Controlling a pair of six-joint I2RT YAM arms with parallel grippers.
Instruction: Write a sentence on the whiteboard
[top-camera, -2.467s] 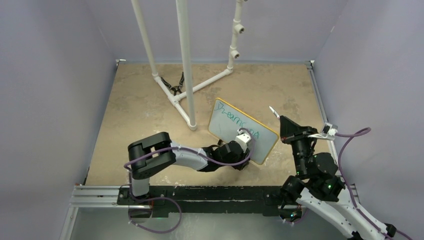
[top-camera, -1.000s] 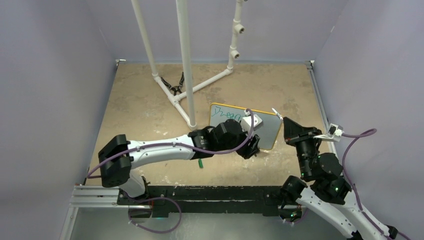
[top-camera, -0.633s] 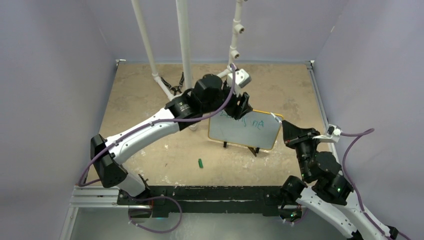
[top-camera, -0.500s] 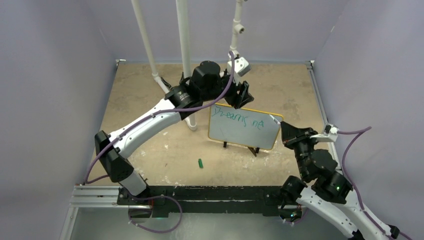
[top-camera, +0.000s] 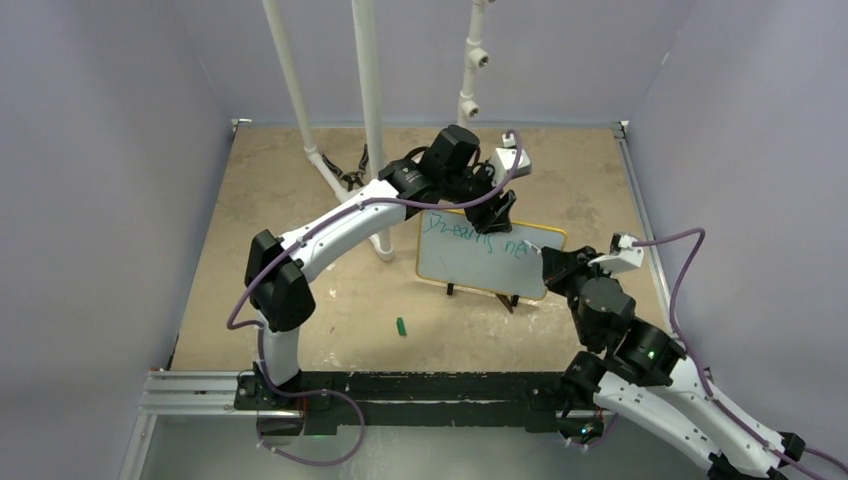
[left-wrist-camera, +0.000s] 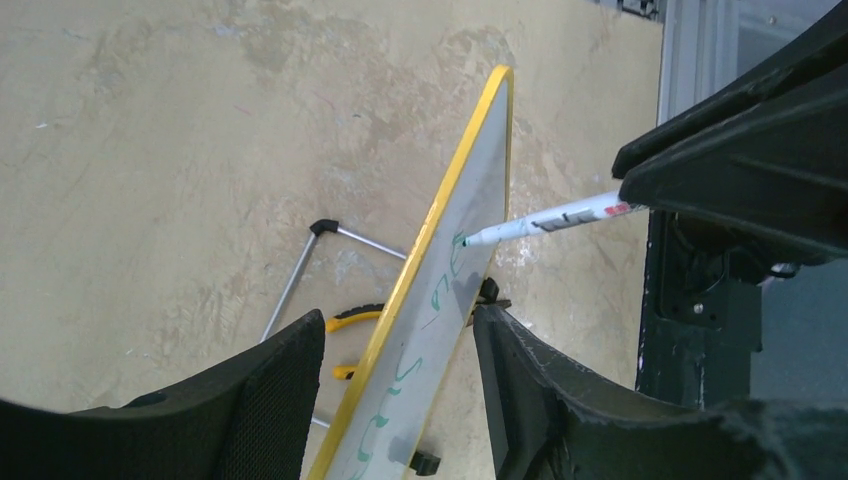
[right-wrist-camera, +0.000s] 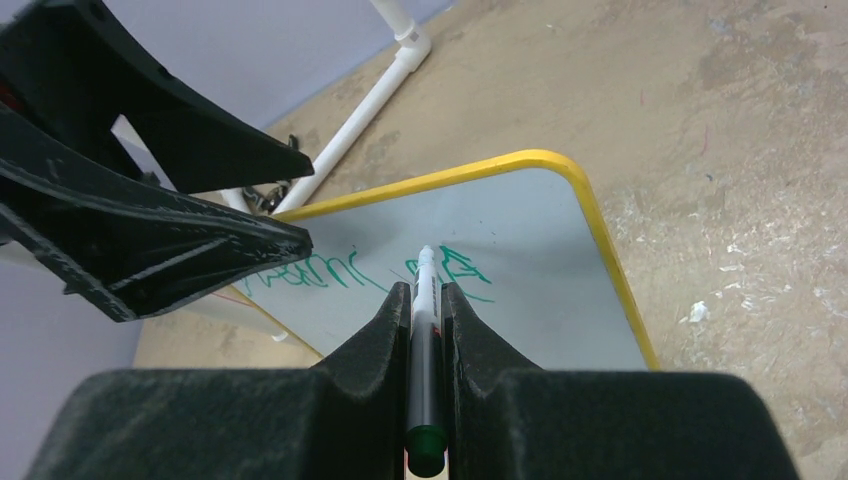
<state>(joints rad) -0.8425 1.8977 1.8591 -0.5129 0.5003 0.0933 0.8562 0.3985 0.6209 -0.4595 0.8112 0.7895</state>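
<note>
Jaws of the right gripper pinch narrowly on a single white marker. Its tip meets the face of the whiteboard at the end of the green sentence, one line that reads "Dreams ne" from above. Jaws of the left gripper stand apart astride the board's yellow top rim, one finger on either side; whether they touch it cannot be told. The one board stands tilted on two visible black feet, right of the table's centre, between the two arms. From the right wrist, the left gripper's black fingers hide the start of the lettering. From above, the same gripper covers part of the top rim. Behind and left of the board rises a white pipe frame with three uprights, its nearest post just beside the board's left edge. One small green cap lies on the tan table, nearer the arm bases and well apart from the board.
</note>
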